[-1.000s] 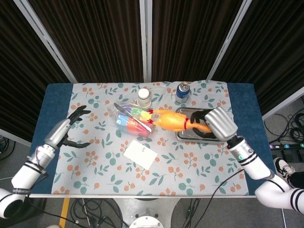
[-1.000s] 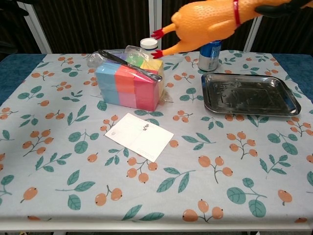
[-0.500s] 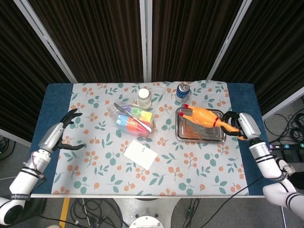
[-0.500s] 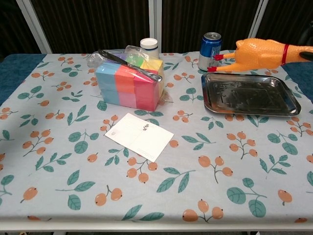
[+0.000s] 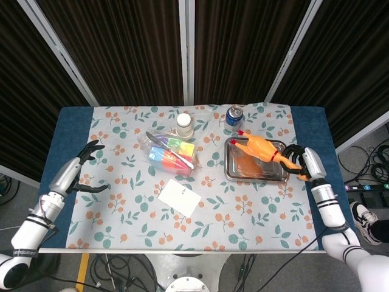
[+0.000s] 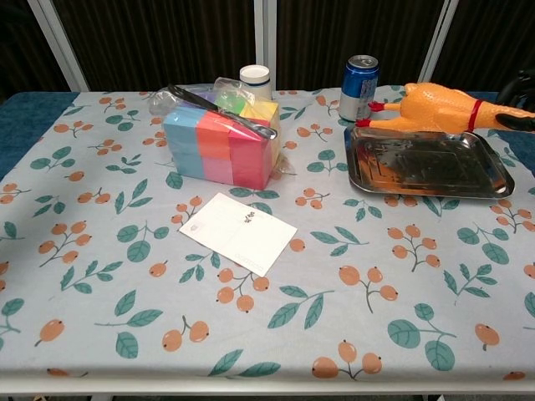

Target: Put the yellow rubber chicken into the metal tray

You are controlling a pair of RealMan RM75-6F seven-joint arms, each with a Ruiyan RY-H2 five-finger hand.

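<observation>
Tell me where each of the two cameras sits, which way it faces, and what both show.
Head view: high above the near table edge, looking steeply down on the table; shows both arms, the open left robot hand and the right robot hand gripping the rubber chicken.
Chest view: low at the near edge, looking across; of the robot only a dark bit of the right robot hand at the right border.
Shared: rubber chicken, metal tray, soda can, white card.
</observation>
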